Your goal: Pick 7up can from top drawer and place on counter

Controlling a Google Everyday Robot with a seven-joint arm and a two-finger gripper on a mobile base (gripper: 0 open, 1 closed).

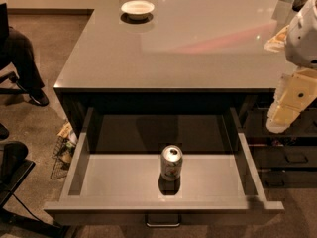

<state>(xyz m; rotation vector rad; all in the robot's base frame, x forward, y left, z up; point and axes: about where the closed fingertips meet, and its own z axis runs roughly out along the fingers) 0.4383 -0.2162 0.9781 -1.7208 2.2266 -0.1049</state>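
Camera view: 7up can (172,162) lower-L of hand (283,114)

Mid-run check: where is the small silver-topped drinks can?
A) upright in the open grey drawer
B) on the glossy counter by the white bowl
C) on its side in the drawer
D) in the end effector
A: the silver-topped aluminium can stands upright on the floor of the wide shallow grey drawer, apart from the end effector at the right.

No text is legible; gripper (283,117) hangs far right.
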